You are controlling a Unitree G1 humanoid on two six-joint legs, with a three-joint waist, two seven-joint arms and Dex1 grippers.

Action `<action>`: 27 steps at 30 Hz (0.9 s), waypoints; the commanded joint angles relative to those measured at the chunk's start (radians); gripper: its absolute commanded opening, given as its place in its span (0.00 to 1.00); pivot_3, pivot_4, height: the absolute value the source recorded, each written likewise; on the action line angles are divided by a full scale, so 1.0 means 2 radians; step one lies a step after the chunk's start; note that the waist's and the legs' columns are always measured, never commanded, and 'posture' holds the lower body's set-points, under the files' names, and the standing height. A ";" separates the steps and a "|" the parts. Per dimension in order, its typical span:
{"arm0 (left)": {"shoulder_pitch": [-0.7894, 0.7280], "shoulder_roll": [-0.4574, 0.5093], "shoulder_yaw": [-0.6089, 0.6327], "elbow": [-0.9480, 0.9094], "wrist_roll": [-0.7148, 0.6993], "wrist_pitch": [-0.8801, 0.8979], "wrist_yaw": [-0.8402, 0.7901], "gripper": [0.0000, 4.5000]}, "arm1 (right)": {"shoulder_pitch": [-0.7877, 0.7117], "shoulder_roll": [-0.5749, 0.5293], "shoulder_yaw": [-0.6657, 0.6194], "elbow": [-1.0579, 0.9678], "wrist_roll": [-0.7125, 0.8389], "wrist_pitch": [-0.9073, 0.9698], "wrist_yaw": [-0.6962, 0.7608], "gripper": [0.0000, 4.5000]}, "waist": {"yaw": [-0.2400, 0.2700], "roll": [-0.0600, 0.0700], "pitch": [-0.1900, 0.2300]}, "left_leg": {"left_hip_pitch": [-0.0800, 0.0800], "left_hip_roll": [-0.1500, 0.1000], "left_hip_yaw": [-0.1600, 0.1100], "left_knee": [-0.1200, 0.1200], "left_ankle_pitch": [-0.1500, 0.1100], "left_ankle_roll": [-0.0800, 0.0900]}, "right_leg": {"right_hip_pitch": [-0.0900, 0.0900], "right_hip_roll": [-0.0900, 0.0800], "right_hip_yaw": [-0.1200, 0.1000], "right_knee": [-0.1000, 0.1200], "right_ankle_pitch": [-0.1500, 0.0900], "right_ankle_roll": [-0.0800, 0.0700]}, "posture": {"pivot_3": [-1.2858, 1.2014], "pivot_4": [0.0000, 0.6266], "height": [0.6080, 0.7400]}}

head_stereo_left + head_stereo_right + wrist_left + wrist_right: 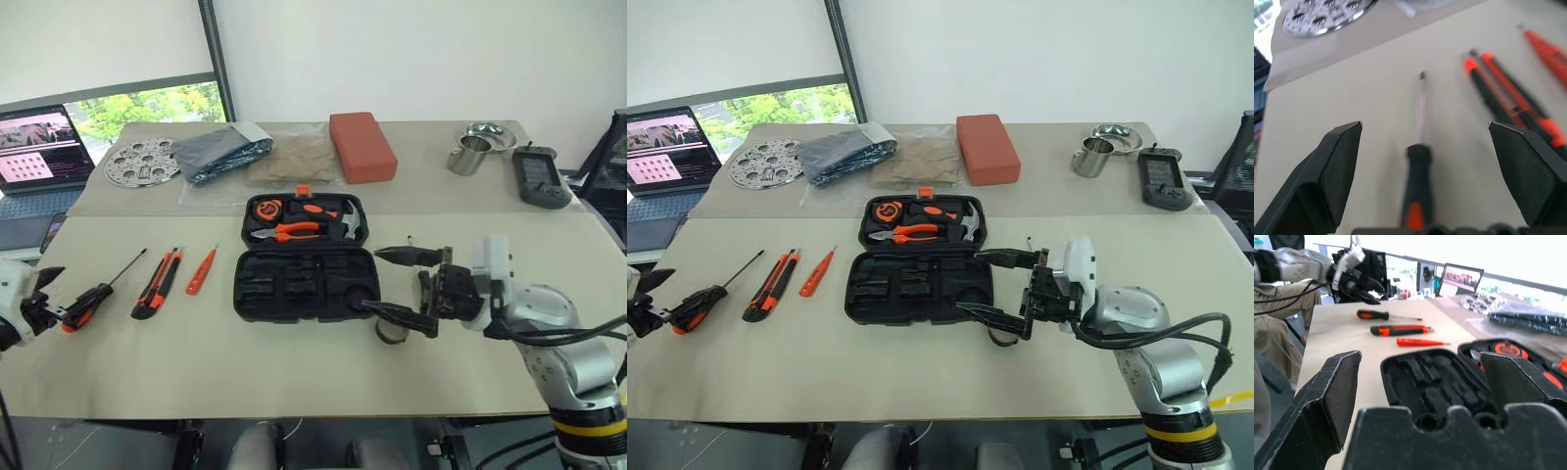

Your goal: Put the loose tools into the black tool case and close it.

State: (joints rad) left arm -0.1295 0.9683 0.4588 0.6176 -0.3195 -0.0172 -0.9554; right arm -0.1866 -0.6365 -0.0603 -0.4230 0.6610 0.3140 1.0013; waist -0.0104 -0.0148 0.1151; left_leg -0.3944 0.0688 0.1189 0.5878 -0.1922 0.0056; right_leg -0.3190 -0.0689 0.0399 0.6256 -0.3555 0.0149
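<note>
Between my left gripper's [1425, 147] wide-spread fingers lies the long screwdriver [1419, 161], shaft running toward upper frame; right gripper [402, 284], also wide, sits farther.

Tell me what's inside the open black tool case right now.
The black tool case holds orange-handled pliers, a steel-headed hammer and a round orange-black item in its far half. The near half's slots look empty; its right corner is hidden behind the right gripper.
</note>
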 commanded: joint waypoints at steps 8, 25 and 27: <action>-0.133 0.044 -0.060 0.237 0.074 -0.088 -0.022 0.99 | 0.008 0.003 -0.012 -0.021 -0.001 -0.008 -0.012 1.00 | -0.003 -0.001 0.000 | 0.000 0.001 0.001 0.001 0.000 0.000 | -0.002 0.004 0.000 0.002 0.000 0.000 | 0.52 0.24 1.00; -0.206 0.006 -0.118 0.342 0.128 -0.023 -0.032 0.99 | 0.007 -0.003 -0.016 -0.036 0.003 0.000 -0.019 1.00 | 0.000 0.000 -0.001 | 0.000 0.001 0.002 0.002 0.001 -0.001 | -0.007 0.004 0.000 0.009 0.000 0.000 | 0.52 0.24 1.00; -0.206 -0.001 -0.118 0.343 0.126 -0.014 -0.042 0.87 | 0.005 -0.006 -0.017 -0.037 0.005 0.003 -0.020 1.00 | 0.000 0.000 -0.001 | 0.001 0.001 0.002 0.002 0.001 -0.001 | -0.007 0.004 0.000 0.009 0.000 0.000 | 0.52 0.24 1.00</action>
State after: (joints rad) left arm -0.5484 0.9910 0.2383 1.2830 -0.0808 -0.0767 -1.0078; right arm -0.1534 -0.6380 -0.0615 -0.4627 0.6504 0.3161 0.9676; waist -0.0102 -0.0141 0.1133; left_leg -0.3917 0.0702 0.1238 0.5917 -0.1896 0.0040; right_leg -0.3335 -0.0600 0.0400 0.6437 -0.3556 0.0147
